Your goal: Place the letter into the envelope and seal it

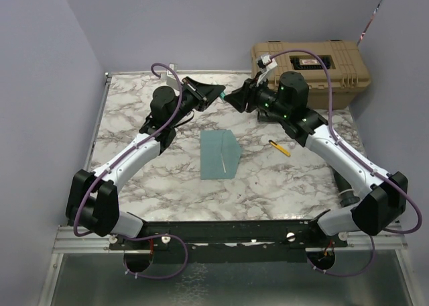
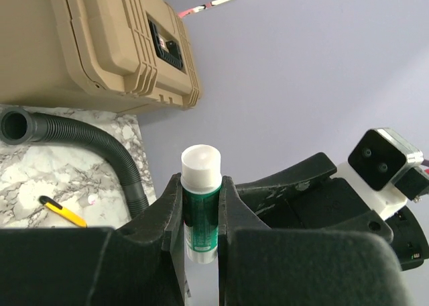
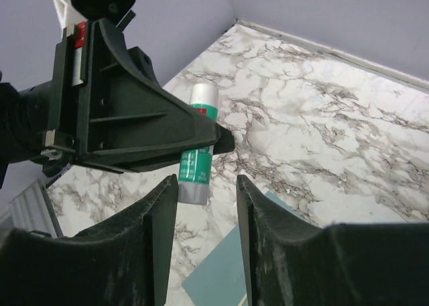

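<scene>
Plain lavender walls (image 1: pixel 201 24) around a white marble-patterned tabletop (image 1: pixel 281 178), tan hard case (image 1: pixel 343 68) at its far right corner.

This is a robotics lab bench: a left arm (image 1: pixel 131 155) and a right arm (image 1: pixel 348 158) bolted by an aluminium rail (image 1: pixel 74 242) at a marble-patterned table (image 1: pixel 268 185), boxed in by plain lilac walls (image 1: pixel 201 24), a tan case (image 1: pixel 312 64) and hose (image 2: pixel 100 141) alongside.

Envelope (image 1: pixel 219 154): muted teal paper, lying flat at centre of marble table (image 1: pixel 288 182), pointed side facing right.
</scene>
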Controlling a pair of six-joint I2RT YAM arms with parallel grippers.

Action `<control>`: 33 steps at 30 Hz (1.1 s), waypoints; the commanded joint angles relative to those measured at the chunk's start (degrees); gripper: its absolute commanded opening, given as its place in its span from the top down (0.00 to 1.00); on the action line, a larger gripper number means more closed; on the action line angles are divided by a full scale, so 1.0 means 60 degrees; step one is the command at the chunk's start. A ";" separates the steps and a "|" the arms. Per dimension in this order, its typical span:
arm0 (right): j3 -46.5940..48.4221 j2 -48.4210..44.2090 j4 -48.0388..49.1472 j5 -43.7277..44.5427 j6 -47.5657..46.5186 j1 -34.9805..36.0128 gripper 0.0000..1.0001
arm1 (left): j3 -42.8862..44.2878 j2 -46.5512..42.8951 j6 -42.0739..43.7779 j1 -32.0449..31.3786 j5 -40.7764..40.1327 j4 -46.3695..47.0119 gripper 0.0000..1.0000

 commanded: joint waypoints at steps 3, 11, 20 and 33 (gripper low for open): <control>0.0822 0.0435 -0.0606 0.0347 -0.0112 0.0052 0.60 | 0.0222 -0.0521 -0.0083 -0.0007 -0.0413 -0.0139 1.00; 0.0661 0.0470 -0.0652 -0.0528 0.0010 0.0049 0.46 | 0.0131 -0.0615 -0.0066 -0.0007 -0.0500 -0.0139 1.00; 0.0609 0.0681 -0.0576 -0.0773 0.0672 0.0056 0.63 | 0.0088 -0.0651 -0.0022 -0.0007 -0.0473 -0.0036 1.00; -0.0569 0.0460 0.3351 -0.2970 0.7013 -0.1049 1.00 | -0.0897 -0.1239 0.1585 0.0035 0.0346 0.3502 1.00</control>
